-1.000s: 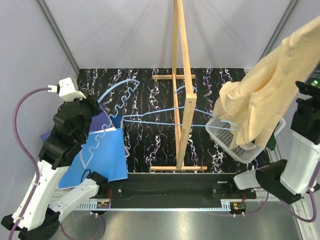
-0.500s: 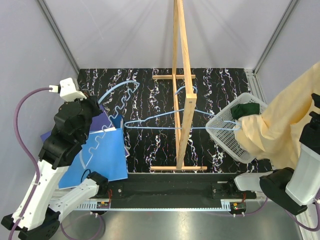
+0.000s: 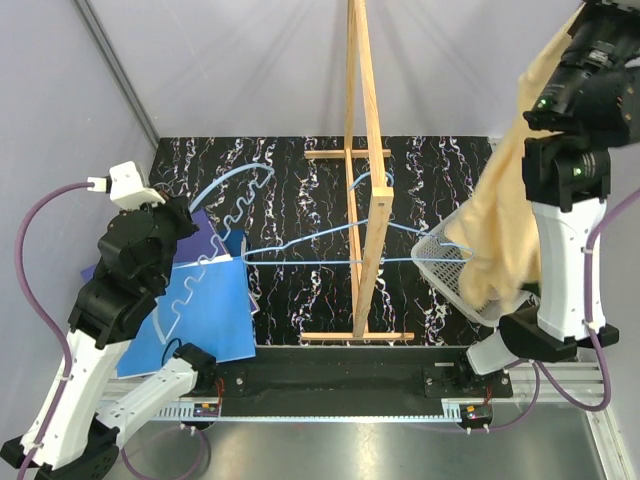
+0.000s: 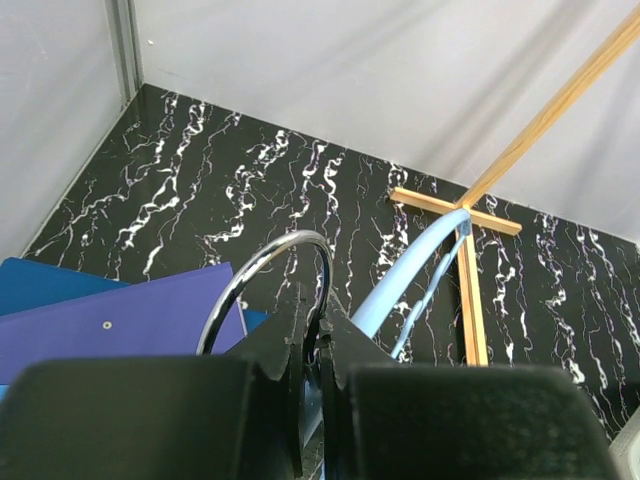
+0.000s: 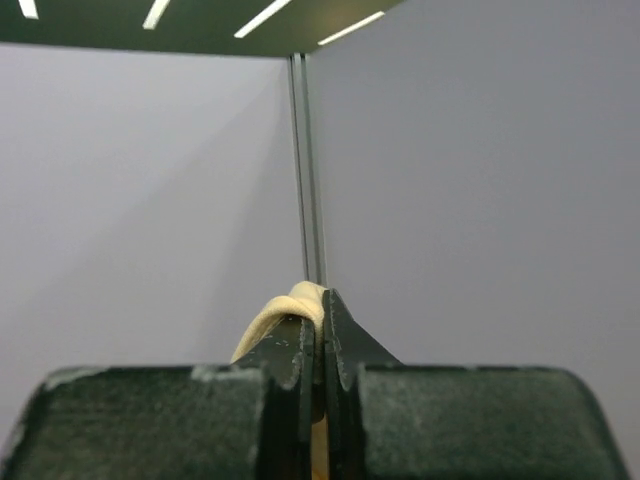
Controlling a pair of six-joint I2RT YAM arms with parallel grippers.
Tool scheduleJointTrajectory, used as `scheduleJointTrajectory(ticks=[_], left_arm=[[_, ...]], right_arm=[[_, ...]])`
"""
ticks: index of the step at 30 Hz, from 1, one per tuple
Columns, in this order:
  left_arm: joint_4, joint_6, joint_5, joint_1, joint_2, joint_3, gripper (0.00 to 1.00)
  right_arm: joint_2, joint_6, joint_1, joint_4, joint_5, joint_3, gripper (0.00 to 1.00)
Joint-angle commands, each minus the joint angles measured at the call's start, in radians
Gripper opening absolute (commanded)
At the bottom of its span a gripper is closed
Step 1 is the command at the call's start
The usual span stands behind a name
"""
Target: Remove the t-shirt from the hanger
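Grip check, right gripper [image 5: 318, 335]: jaws pinched fully together on a fold of the t-shirt [image 3: 500, 215], a rolled cream edge showing just above the tips. The arm stands high at the right side, so the garment hangs as a long, limp drape, soft pale-yellow knit with loose folds. In my judgement the height serves to carry the freed cloth over the basket. The shirt's lower end bunches at the white mesh basket [image 3: 437, 262]; it is wholly clear of the hanger.

Left gripper [image 4: 312, 315]: closed tight on the base of the chrome hook [image 4: 250, 258], evidently just holding the emptied hanger. The hanger is thin light-blue wire, held up in the left gripper; another hangs from the wooden rack [image 3: 365, 150], a slender upright frame on crossed feet.

Desk surface is black with white veining. Flat blue folders [image 3: 215, 315] lie near the left arm.
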Motion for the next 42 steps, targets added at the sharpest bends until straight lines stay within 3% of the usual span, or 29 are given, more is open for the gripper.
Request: scheduleJointTrajectory(ticks=[1,7,13,22,27,34,42], left_arm=[[0.036,0.004,-0.033,0.002,-0.017,0.053,0.00],[0.036,0.006,-0.025,0.002,-0.007,0.058,0.00],[0.035,0.001,-0.008,0.002,-0.004,0.062,0.00],[0.027,0.006,-0.017,0.002,-0.030,0.056,0.00],[0.029,-0.003,0.002,0.002,-0.011,0.055,0.00],[0.022,-0.005,0.110,0.002,0.058,0.099,0.00],[0.019,-0.006,0.118,0.002,0.033,0.087,0.00]], right_arm=[[-0.007,0.138,-0.105,0.010,-0.044,-0.044,0.00],[-0.145,0.247,-0.179,-0.001,-0.039,-0.252,0.00],[-0.292,0.248,-0.204,0.045,0.013,-0.453,0.00],[-0.469,0.269,-0.204,0.048,0.057,-0.602,0.00],[-0.480,0.258,-0.204,0.005,0.117,-0.714,0.00],[-0.535,0.530,-0.204,-0.159,0.080,-0.924,0.00],[-0.505,0.782,-0.204,-0.326,-0.027,-0.925,0.00]])
